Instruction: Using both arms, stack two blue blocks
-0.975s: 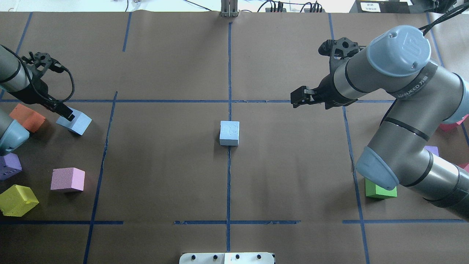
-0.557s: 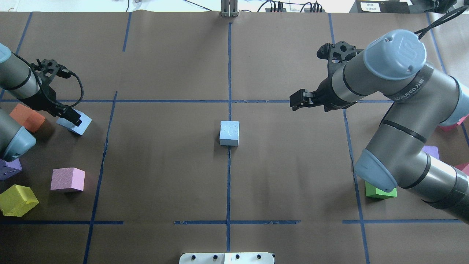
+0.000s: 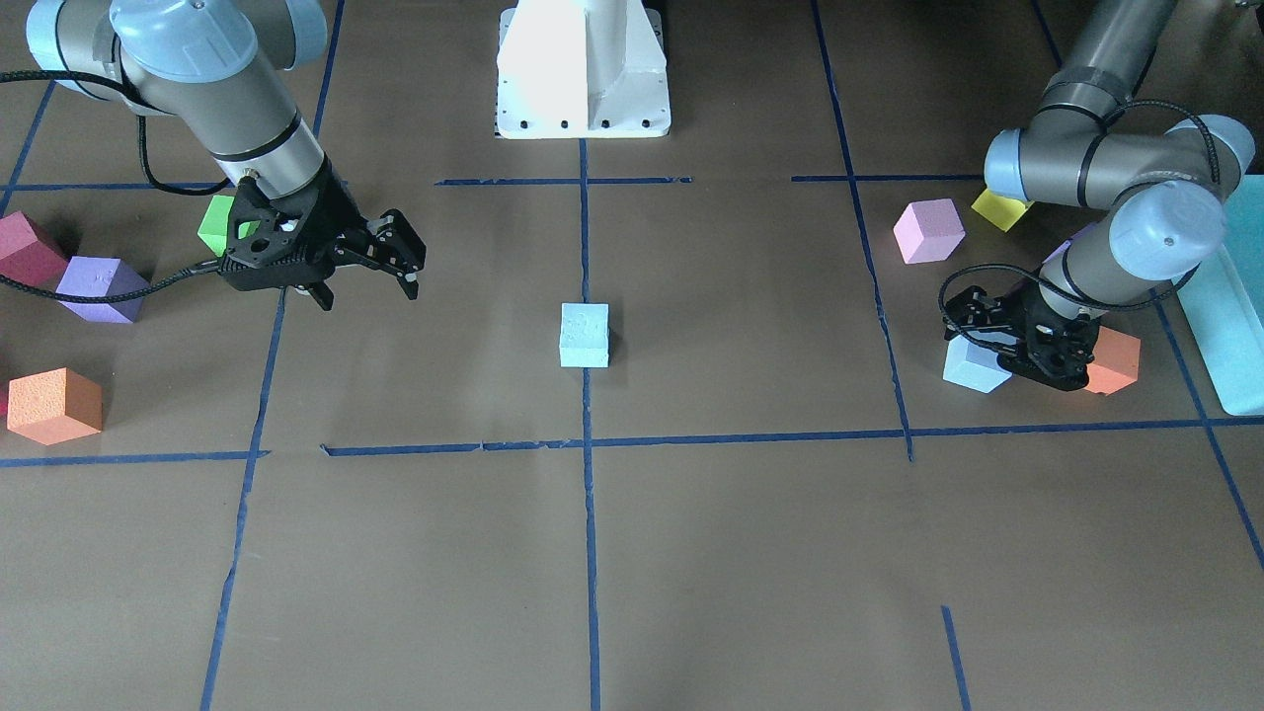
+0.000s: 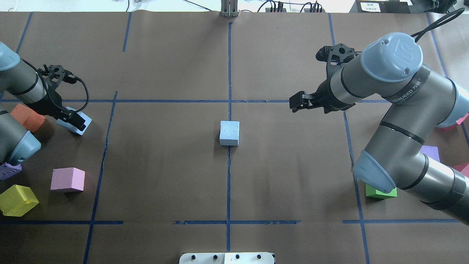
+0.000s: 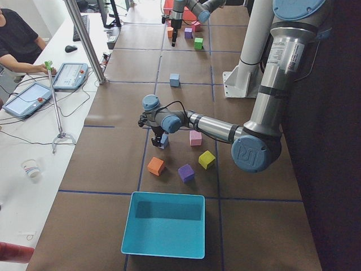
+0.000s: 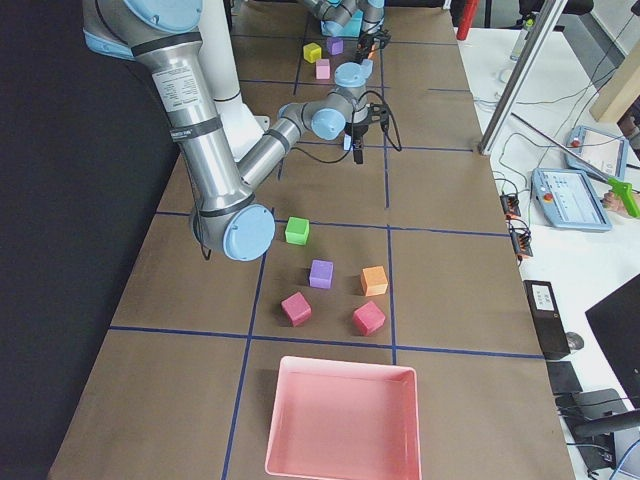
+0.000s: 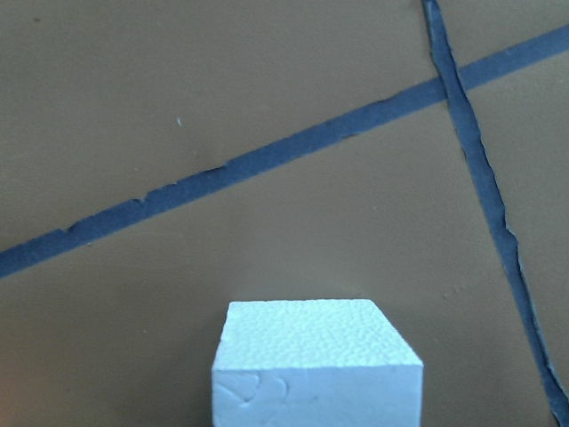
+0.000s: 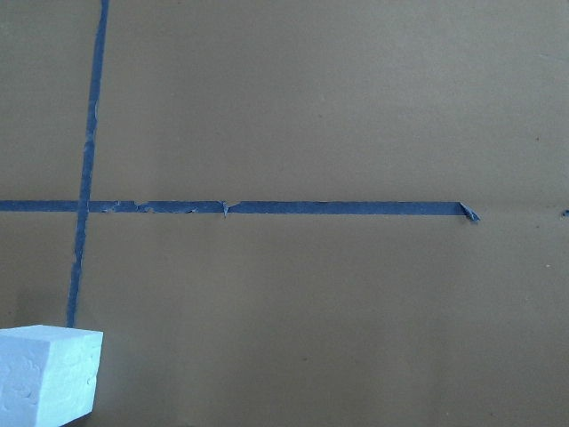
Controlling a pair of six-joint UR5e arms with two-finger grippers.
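Teal bin and pink bin at table ends, first blue block at centre, second blue block at 9 o'clock, both outside bins, left gripper straddles second, grip cannot be told, right gripper spread wide at 2 o'clock.

Overhead and front cameras face each other (sharing the centre block).

Bare paper is seen all around the middle blue block. At the left edge, the other blue block is crowded by 1 orange cube.
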